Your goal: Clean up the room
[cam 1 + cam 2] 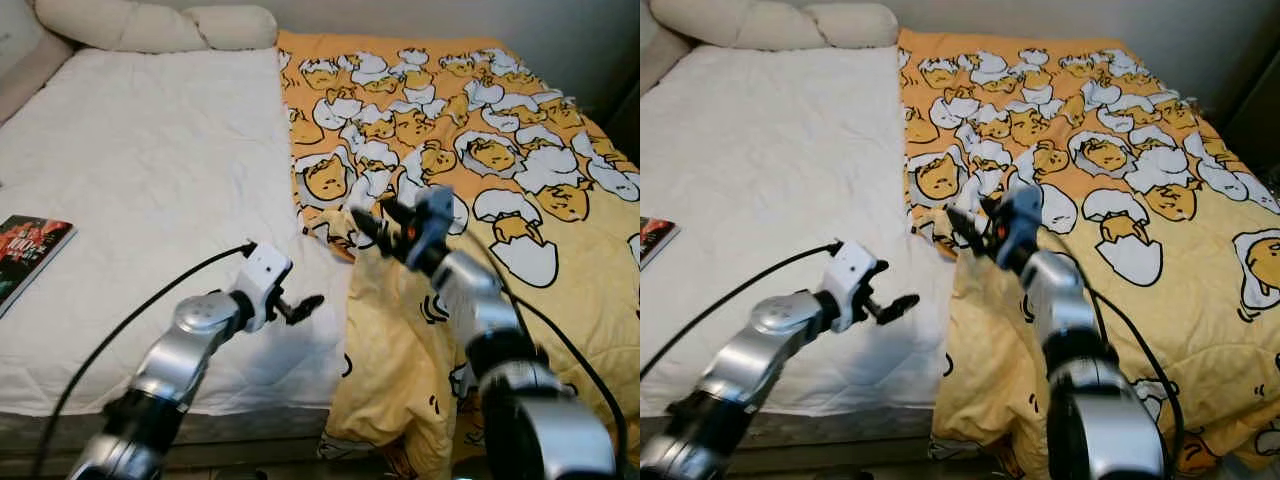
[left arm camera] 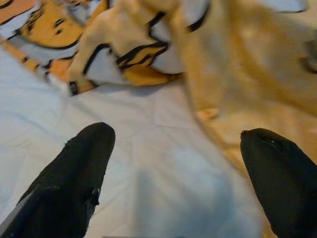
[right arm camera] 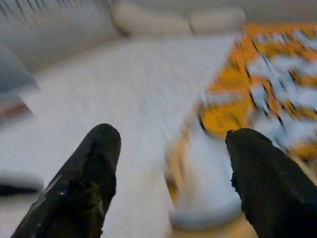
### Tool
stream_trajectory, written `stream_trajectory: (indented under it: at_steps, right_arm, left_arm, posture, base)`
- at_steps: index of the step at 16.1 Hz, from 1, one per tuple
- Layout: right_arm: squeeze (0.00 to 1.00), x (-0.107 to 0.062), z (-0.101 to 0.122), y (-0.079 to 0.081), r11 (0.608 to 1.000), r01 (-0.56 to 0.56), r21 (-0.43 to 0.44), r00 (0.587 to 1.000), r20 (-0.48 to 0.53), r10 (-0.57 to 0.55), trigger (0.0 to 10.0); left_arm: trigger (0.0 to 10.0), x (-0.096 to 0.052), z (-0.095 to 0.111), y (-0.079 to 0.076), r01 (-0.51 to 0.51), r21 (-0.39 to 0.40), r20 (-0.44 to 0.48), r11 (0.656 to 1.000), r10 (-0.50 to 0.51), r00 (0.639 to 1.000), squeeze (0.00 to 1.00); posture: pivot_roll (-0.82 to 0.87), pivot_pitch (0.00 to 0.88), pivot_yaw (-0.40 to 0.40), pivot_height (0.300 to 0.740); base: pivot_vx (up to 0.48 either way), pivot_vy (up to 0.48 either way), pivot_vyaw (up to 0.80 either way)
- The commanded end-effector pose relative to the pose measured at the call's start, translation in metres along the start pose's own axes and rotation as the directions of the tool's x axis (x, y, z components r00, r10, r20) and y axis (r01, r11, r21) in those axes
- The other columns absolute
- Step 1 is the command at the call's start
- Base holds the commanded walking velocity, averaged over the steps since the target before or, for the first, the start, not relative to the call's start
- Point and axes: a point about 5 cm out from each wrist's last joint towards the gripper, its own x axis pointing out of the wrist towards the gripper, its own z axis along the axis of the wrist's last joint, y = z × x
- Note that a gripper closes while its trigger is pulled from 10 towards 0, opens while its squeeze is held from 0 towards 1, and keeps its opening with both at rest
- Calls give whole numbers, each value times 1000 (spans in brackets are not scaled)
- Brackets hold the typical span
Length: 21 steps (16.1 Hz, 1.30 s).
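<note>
Where the bed is half made, a yellow blanket (image 1: 470, 150) printed with egg-and-yolk cartoon figures covers its right half, its left edge running down the middle of the mattress and its near corner bunched into a rumpled fold (image 1: 400, 340) that hangs over the bed's front side.

Right gripper (image 1: 375, 222): raised over the blanket's folded-back edge, just above the bunched corner. Fingers (image 3: 84, 183) spread wide apart, nothing between them; the wrist view past them is blurred, showing white sheet and orange pattern.

Left gripper (image 1: 300, 308): low over the white sheet (image 1: 150, 170), near the front of the bed and just beside the blanket's hanging fold. Fingers (image 2: 69, 178) parted, empty, with the sheet and the blanket's edge (image 2: 148, 49) lying beyond them.

White sheet: bare quilted surface across the left half of the mattress.

Pillows (image 1: 150, 25): two, cream-coloured, lying end to end along the head of the bed.

Book (image 1: 25, 250): dark cover with red lettering, flat on the sheet at the far left edge, well apart from both grippers.
</note>
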Motion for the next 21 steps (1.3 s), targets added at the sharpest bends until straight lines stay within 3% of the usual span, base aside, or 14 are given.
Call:
stream_trajectory:
  at_steps: [1, 2, 3, 5, 9, 10, 11, 12, 13, 14, 16, 17, 18, 21]
  right_arm:
    - [1000, -3, -4, -3, 998, 27, -49, 999, -46, -29, 10000]
    - [1000, -7, -8, -7, 996, 58, -69, 996, -71, -63, 10000]
    - [1000, -14, -11, -15, 989, 111, -97, 988, -95, -120, 10000]
    - [1000, -32, -11, -34, 968, 204, -144, 967, -126, -222, 10000]
    - [1000, -57, -13, -43, 972, 156, -177, 959, -209, -192, 10000]
    - [408, -63, -14, -41, 982, 121, -147, 962, -228, -153, 10000]
    - [0, -69, -15, -38, 990, 76, -117, 962, -251, -104, 10000]
    - [0, -75, -19, -33, 994, 5, -108, 948, -316, -39, 10000]
    - [0, -80, -21, -27, 993, -47, -104, 938, -348, 8, 10000]
    - [0, -85, -25, -22, 992, -74, -101, 928, -372, 31, 10000]
    - [0, -89, -30, -18, 989, -80, -121, 921, -388, 27, 10000]
    - [0, -92, -30, -12, 992, -103, -74, 915, -398, 65, 10000]
    - [0, -98, -30, -3, 987, -148, -60, 903, -415, 110, 10000]
    - [0, -103, -29, -4, 988, -134, -75, 903, -421, 90, 10000]
  left_arm:
    - [10000, 4, 0, 1, -22, 9, -3, 1000, 22, 1000, 0]
    - [10000, 8, -2, 2, -33, -19, -3, 999, 33, 999, 0]
    - [10000, 11, -5, 1, -35, -56, -2, 998, 35, 999, 1000]
    - [10000, 19, -10, -6, 0, -114, -2, 993, 0, 1000, 1000]
    - [10000, 31, -18, -17, 50, -102, -40, 994, -55, 998, 1000]
    - [10000, 34, -20, -20, 74, -109, -49, 991, -79, 996, 1000]
    - [10000, 37, -22, -24, 103, -113, -56, 988, -110, 992, 929]
    - [10000, 40, -25, -29, 128, -104, -76, 986, -136, 988, 494]
    - [10000, 43, -27, -32, 142, -98, -90, 985, -151, 984, 216]
    - [10000, 45, -31, -35, 151, -114, -99, 982, -163, 982, 0]
    - [10000, 47, -36, -39, 142, -143, -115, 979, -159, 981, 0]
    - [10000, 48, -40, -42, 132, -156, -126, 979, -152, 980, 0]
    - [10000, 51, -44, -47, 120, -236, -95, 964, -146, 985, 0]
    - [10000, 55, -43, -59, 170, -267, -50, 949, -190, 981, 0]
  posture:
    - [7, 0, -53, 740]
    - [0, 0, -54, 740]
    - [-23, 0, -53, 740]
    - [-81, 0, -47, 740]
    - [-165, 0, -36, 740]
    - [-183, 0, -31, 740]
    - [-199, 0, -29, 740]
    - [-201, 0, -36, 740]
    - [-206, 0, -35, 740]
    - [-209, 0, -33, 740]
    - [-214, 1, -28, 740]
    - [-222, 9, -24, 740]
    - [-230, 15, -20, 740]
    - [-243, 17, -19, 740]
  base:
    - [0, 0, 0]
    - [0, 0, 0]
    - [0, 0, 0]
    - [0, 0, 0]
    - [0, 0, 0]
    - [0, 0, 0]
    - [0, 0, 0]
    - [0, 0, 0]
    - [0, 0, 0]
    - [0, 0, 0]
    - [0, 0, 0]
    - [0, 0, 0]
    - [0, 0, 0]
    - [0, 0, 0]
